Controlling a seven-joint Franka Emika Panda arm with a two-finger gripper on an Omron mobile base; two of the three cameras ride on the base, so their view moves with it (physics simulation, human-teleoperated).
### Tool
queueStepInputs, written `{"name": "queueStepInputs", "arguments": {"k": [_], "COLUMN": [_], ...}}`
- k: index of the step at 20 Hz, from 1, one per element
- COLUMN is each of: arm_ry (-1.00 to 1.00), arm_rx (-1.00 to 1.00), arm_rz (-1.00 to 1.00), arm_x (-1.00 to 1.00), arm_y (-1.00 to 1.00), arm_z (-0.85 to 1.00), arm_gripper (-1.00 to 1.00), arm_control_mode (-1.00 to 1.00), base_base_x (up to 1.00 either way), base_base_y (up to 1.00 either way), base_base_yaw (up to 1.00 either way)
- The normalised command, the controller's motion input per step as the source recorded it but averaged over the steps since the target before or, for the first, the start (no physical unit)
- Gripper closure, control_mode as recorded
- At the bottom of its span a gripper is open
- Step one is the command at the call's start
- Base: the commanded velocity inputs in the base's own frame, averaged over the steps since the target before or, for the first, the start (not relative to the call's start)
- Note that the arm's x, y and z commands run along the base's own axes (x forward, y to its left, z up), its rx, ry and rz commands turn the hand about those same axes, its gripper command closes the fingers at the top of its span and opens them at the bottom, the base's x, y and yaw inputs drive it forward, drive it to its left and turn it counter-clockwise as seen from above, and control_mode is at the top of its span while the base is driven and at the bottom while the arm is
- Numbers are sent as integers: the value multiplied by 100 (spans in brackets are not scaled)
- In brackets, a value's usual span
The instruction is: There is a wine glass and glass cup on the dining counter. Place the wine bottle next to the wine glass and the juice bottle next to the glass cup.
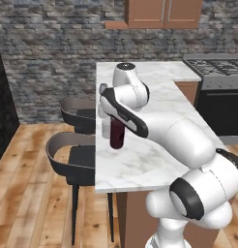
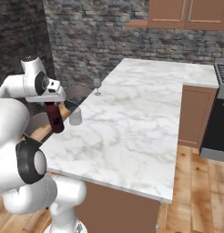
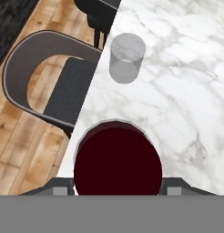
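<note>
My gripper is shut on the top of the juice bottle, a stout maroon bottle held upright at the left edge of the dining counter. From above, the bottle's wide dark cap sits between my fingertips. Whether its base touches the marble I cannot tell. The glass cup, a short greyish tumbler, stands a little beyond the bottle near the same edge, also seen as the cup. Farther along that edge stands the wine glass. The wine bottle is out of view.
Two black stools stand at the counter's left side over the wooden floor; one stool lies just left of the bottle. A stove is at the back right. Broad bare marble stretches to the right.
</note>
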Motion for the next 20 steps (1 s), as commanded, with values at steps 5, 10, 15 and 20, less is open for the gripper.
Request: {"name": "queueStepInputs", "arguments": {"k": [5,10,15,20], "arm_ry": [-9,-3,0,0], "arm_rx": [0,0,3,2], "arm_rz": [0,0,0,0], "arm_x": [31,32,27,27], "arm_y": [0,0,4,6], "arm_z": [-15,-19,-23,-22], "arm_gripper": [100,100,100,100], "arm_control_mode": [-100,-100,-100,-100], "base_base_x": [0,0,0,0], "base_base_y": [0,0,0,0], "base_base_yaw": [0,0,0,0]}}
